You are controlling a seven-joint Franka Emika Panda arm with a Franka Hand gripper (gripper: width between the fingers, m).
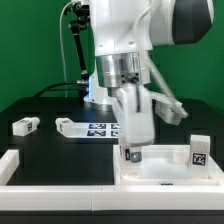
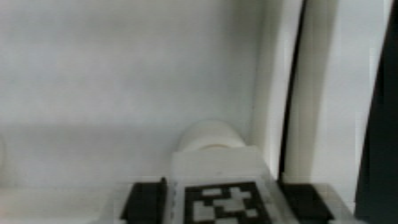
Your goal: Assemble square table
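The white square table top (image 1: 165, 170) with its raised rim lies at the exterior view's lower right. One white leg block (image 1: 198, 150) with a tag stands on it near its right side. My gripper (image 1: 132, 152) is low over the top's left part. In the wrist view it (image 2: 222, 203) is shut on a tagged white leg block (image 2: 217, 150), with a black finger (image 2: 151, 203) on each side, held over the top's surface (image 2: 125, 90). Two more leg blocks (image 1: 25, 126) (image 1: 68, 126) lie on the black table at the left.
The marker board (image 1: 100, 128) lies behind the gripper at the centre. A white border rail (image 1: 20, 165) runs along the front left. The top's rim (image 2: 294, 80) and the black table beyond it (image 2: 334, 100) show in the wrist view.
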